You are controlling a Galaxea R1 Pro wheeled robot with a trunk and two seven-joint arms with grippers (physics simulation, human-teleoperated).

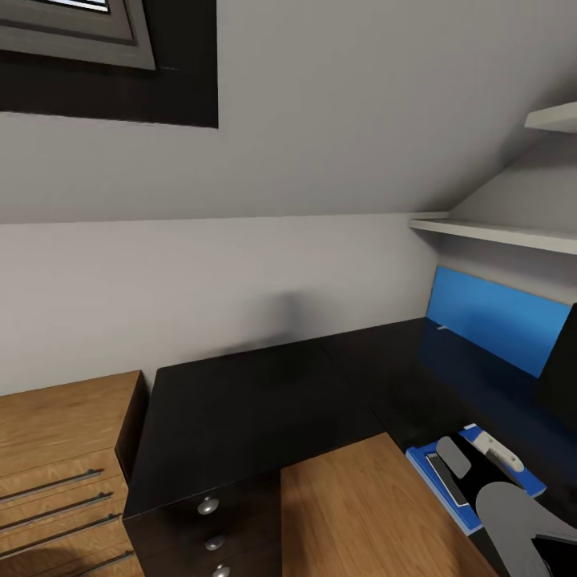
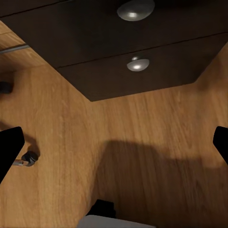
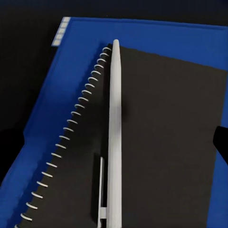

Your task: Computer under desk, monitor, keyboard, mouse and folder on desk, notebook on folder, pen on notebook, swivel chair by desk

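Observation:
The blue folder [image 1: 425,463] lies flat on the glossy black desk [image 1: 256,409], near its front right part. On the folder rests the dark spiral-bound notebook [image 3: 166,133], and the slim white pen [image 3: 114,128] lies along the notebook beside the spiral. My right gripper [image 3: 114,142] hovers straight above the pen, open, its dark fingertips [image 3: 10,142] far apart and touching nothing. In the head view the right gripper [image 1: 473,461] hangs over the stack. My left gripper [image 2: 114,142] is open and empty, low over the wood floor by the desk's drawer unit [image 2: 137,64].
A light wooden dresser [image 1: 64,449] stands left of the desk. A blue panel [image 1: 497,316] stands at the desk's back right beside a black slab [image 1: 561,361]. Pale shelves [image 1: 497,232] hang above. A small chrome part [image 2: 26,159] sits on the floor near the left gripper.

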